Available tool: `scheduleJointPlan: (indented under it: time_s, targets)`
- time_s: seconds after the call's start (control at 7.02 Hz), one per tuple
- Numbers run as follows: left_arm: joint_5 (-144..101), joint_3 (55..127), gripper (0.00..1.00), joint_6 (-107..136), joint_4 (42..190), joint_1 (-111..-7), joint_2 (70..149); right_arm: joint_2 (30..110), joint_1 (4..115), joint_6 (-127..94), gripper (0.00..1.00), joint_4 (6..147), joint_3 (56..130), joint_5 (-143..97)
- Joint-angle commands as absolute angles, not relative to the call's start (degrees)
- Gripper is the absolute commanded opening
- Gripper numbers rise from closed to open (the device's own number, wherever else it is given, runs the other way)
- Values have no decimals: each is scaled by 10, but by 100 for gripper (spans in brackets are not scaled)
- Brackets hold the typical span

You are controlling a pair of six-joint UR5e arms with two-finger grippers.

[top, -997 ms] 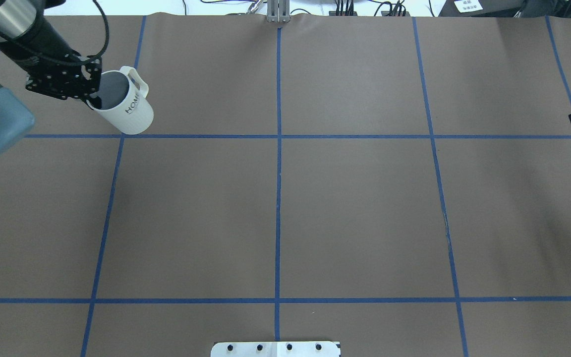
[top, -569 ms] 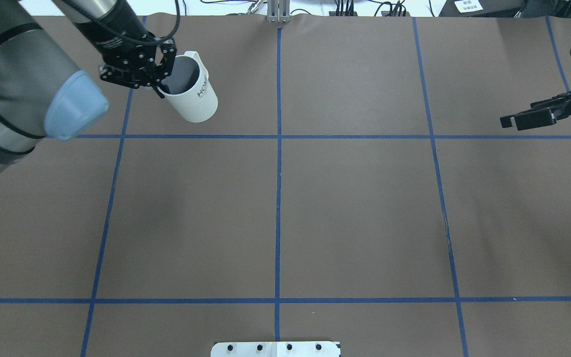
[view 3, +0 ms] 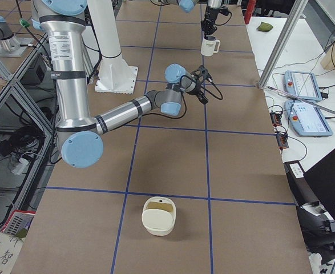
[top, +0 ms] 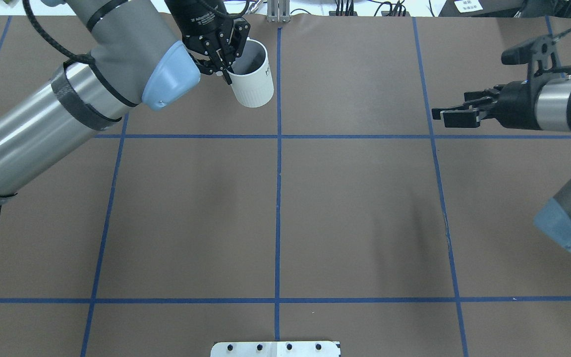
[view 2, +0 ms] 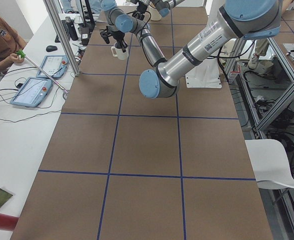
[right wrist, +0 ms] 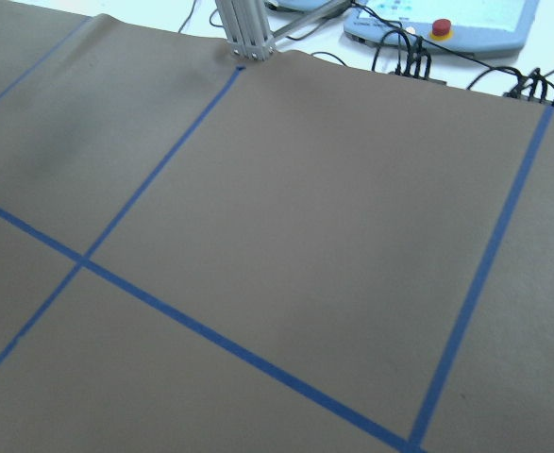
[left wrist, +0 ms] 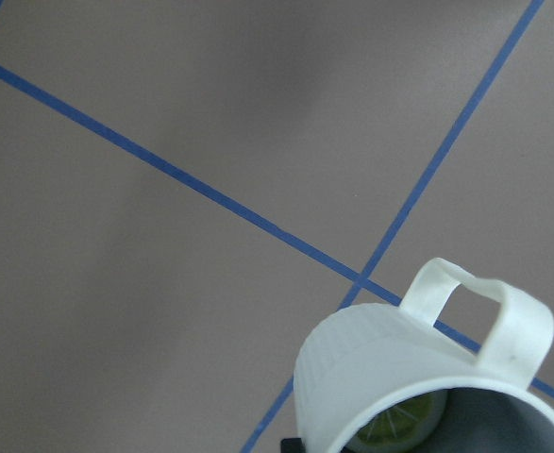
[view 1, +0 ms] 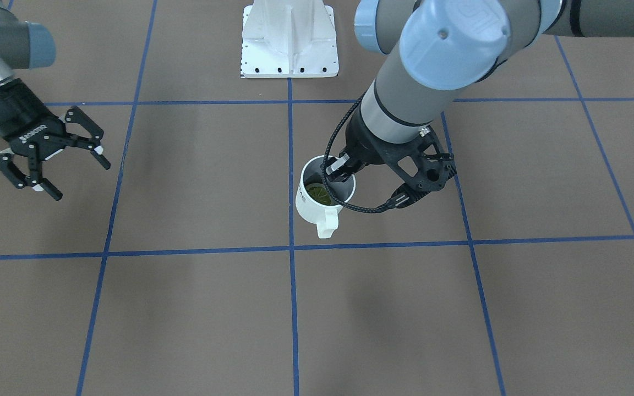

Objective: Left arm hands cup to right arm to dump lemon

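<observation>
My left gripper [top: 228, 68] is shut on the rim of the white cup [top: 252, 75], one finger inside and one outside, and holds it upright above the table's far middle. The cup [view 1: 316, 208] has its squared handle turned away from the robot. The yellow-green lemon [view 1: 320, 194] lies in its grey inside. The left wrist view shows the cup [left wrist: 390, 373] and the lemon [left wrist: 401, 427] from above. My right gripper [top: 445, 115] is open and empty. It points at the cup from well to the right; it also shows in the front-facing view [view 1: 55, 159].
The white robot base plate [view 1: 289, 44] is at the near middle edge. An aluminium post [top: 278, 11] stands at the far edge by the cup. A cream bowl [view 3: 159, 216] sits on the table's right end. Control pendants [view 3: 307, 85] lie on the side bench.
My left arm has carried the cup to the right along the far edge, up to the centre line. My right arm has come in from the right, its open gripper moving left.
</observation>
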State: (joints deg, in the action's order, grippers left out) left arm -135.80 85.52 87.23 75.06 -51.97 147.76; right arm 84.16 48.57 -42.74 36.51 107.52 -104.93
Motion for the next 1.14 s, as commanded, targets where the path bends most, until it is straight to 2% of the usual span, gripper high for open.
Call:
scheduleJointPlan:
  time_s: [0.0,0.43,1.0]
  targets:
    - [-1358,826,0,910,751,-509,1504,822,356,-467,99,348,1086,-847]
    - [-1359,819,0,951,752,-500,1508,722,147,-466,99,354,1058,-505]
    - [-1323,819,0,988,751,-469,1517,683,126,-458,99,357,1036,-449]
